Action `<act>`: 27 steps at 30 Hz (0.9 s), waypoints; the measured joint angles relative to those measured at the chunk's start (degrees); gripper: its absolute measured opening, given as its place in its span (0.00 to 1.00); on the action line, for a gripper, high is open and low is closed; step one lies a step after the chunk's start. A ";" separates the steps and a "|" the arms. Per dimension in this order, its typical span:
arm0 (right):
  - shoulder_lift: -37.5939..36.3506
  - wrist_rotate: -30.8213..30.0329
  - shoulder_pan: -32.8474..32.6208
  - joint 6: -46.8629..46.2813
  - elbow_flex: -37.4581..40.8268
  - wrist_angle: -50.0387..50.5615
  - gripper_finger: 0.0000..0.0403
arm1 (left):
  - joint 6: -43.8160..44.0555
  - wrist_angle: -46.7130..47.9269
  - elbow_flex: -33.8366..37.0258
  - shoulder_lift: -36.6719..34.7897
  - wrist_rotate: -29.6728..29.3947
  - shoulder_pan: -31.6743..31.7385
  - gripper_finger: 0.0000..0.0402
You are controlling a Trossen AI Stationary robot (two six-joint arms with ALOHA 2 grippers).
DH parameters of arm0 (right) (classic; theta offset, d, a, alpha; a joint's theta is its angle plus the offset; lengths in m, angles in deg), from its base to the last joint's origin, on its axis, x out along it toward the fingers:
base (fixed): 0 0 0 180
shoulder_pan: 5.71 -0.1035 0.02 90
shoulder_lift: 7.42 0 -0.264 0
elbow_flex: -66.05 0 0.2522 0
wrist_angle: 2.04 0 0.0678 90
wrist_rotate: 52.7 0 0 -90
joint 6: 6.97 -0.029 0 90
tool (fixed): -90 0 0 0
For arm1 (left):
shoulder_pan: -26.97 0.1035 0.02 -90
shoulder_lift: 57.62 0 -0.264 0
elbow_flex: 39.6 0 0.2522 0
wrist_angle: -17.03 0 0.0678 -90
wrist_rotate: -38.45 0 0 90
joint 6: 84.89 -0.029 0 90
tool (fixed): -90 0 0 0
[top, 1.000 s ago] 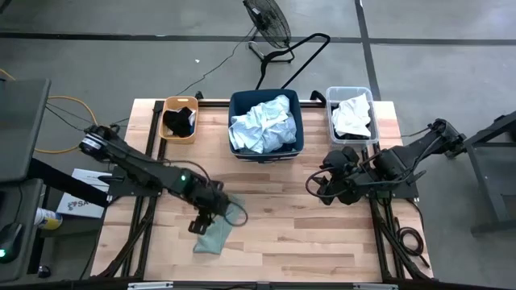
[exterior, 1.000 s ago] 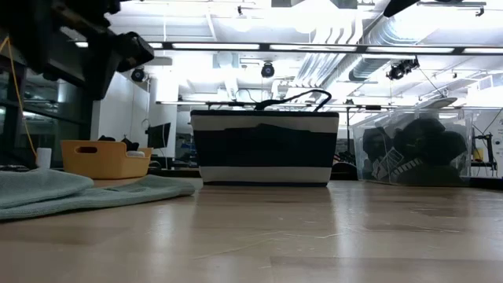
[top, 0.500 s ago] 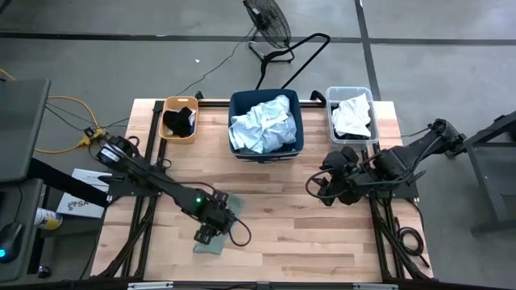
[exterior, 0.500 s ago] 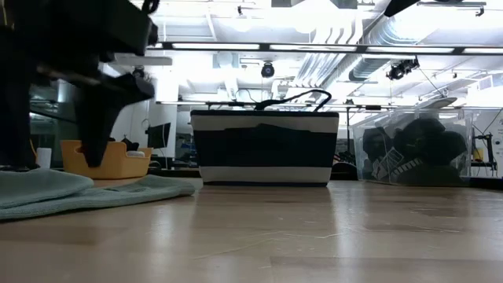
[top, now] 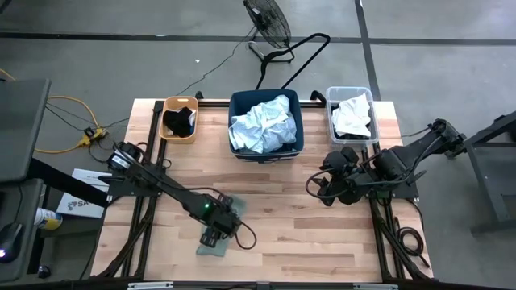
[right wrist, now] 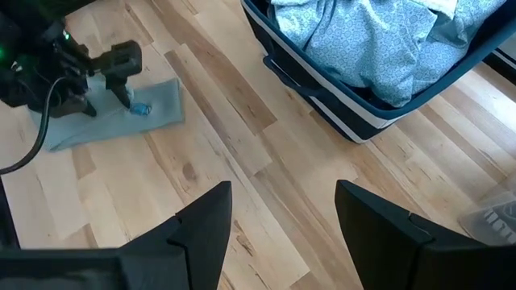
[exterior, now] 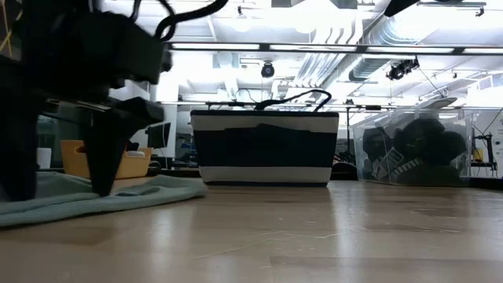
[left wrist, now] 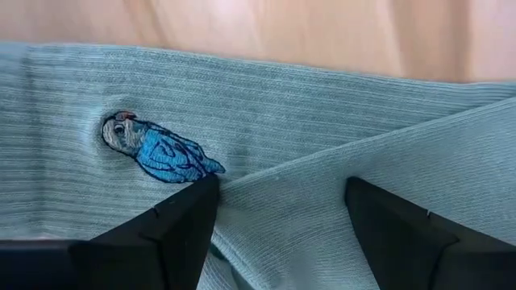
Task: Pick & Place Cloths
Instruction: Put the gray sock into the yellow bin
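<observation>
A grey-green ribbed cloth (top: 222,250) with a small blue embroidered bird (left wrist: 157,149) lies flat on the table near its near-left part. It also shows in the low view (exterior: 153,189) and the right wrist view (right wrist: 165,101). My left gripper (top: 214,236) is open and stands straight down on it. My right gripper (top: 316,187) is open and waits above the table's right part, touching nothing. Other cloths sit in the bins: black, pale blue patterned and white. My left gripper (left wrist: 278,221) comes at the cloth from above, pointing down, with its fingers spread. Both fingertips (left wrist: 189,213) meet the top of the cloth beside a diagonal fold (left wrist: 322,157), close to the bird. The cloth lies flat on the table and nothing is pinched.
Along the far edge stand an orange bin (top: 166,129) with a black cloth, a navy bin (top: 237,103) with pale blue cloth and a clear bin (top: 331,101) with a white cloth. Bare wood lies between the two arms. A fan stands on the floor beyond the table.
My left gripper has moved toward the table's near edge and a little right, and come down until its open fingers stand on the grey-green cloth. The cloth has shifted slightly to the right. My right arm has kept still.
</observation>
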 joint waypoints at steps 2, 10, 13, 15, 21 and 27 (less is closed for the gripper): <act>0.00 0.02 0.00 -0.02 0.00 -0.16 0.53 | 0.00 -1.72 -0.03 1.12 0.02 0.00 0.66; 0.00 0.00 0.00 -0.13 0.00 -0.48 0.53 | -0.29 -6.83 -0.03 3.22 0.63 0.02 0.44; 0.00 0.00 0.00 -0.13 0.00 -0.48 0.53 | -0.46 -7.46 0.03 3.24 0.66 0.02 0.32; 0.00 0.01 -0.01 -0.13 0.00 -0.48 0.53 | -0.45 -7.54 0.06 3.26 0.62 0.02 0.23; 0.00 0.39 0.00 -0.42 0.00 -0.63 0.53 | 3.91 -6.56 0.08 3.26 0.66 0.00 0.04; 0.00 1.42 0.00 -1.19 0.00 -0.65 0.53 | 8.35 -2.79 0.33 0.06 0.02 0.04 0.02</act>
